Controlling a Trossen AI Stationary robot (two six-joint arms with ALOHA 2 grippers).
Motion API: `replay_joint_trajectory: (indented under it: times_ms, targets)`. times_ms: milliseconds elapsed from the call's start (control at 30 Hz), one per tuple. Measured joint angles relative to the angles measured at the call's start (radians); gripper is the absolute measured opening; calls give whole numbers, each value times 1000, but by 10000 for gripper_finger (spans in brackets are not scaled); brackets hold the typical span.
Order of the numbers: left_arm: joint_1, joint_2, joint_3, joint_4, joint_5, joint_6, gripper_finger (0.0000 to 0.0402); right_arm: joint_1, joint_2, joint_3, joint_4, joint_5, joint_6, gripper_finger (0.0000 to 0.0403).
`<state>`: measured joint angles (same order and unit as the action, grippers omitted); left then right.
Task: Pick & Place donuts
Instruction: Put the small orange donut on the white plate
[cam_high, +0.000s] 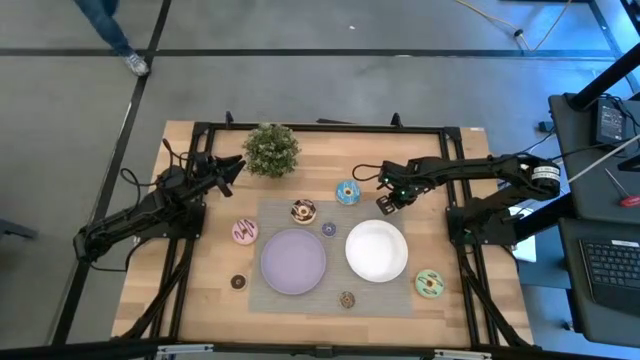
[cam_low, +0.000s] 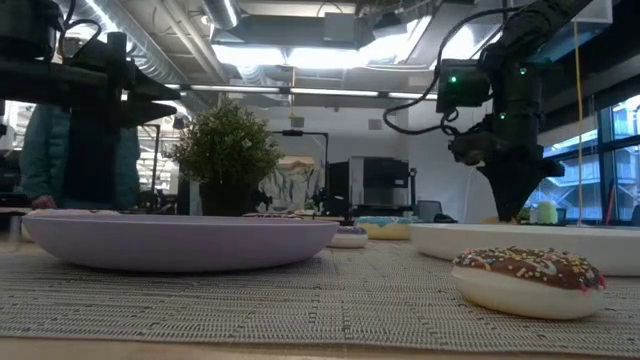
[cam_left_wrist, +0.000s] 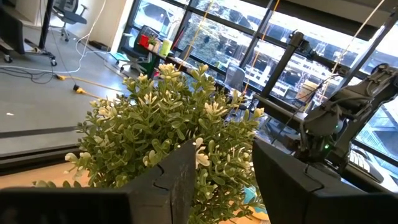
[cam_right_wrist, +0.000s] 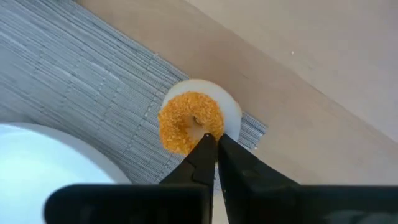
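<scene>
Right hand pressed together, tips on rim of small orange-crumbed donut, white base

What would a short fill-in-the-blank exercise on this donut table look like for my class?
1. The right gripper has its fingers pinched on the edge of the ______ donut.
2. That donut lies at the corner of the grey ______, beside the white plate.
3. The left gripper waits next to the potted ______.
4. The green donut lies nearest the ______ plate.

Missing words: orange; mat; plant; white
</scene>
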<state>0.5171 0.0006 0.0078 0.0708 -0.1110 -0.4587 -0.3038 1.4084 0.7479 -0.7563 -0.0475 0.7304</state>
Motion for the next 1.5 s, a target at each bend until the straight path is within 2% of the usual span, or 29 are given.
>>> replay_joint_trajectory:
  times_ms: [233, 400, 700, 867, 1500]
  targets:
    - [0, 0, 0, 0, 0, 0, 152, 22, -52, 115, -60, -50, -31, 10]
    - [0, 0, 0, 0, 0, 0, 154, 113, -57, 205, -67, -104, -19, 15]
    - [0, 0, 0, 0, 0, 0, 155, 349, -56, 173, -20, -66, 240, 13]
    - [0, 0, 0, 0, 0, 0, 152, 427, -20, 141, 12, 7, 363, 15]
    - [0, 0, 0, 8, -1, 0, 151, 440, 127, 130, 106, 2, 387, 24]
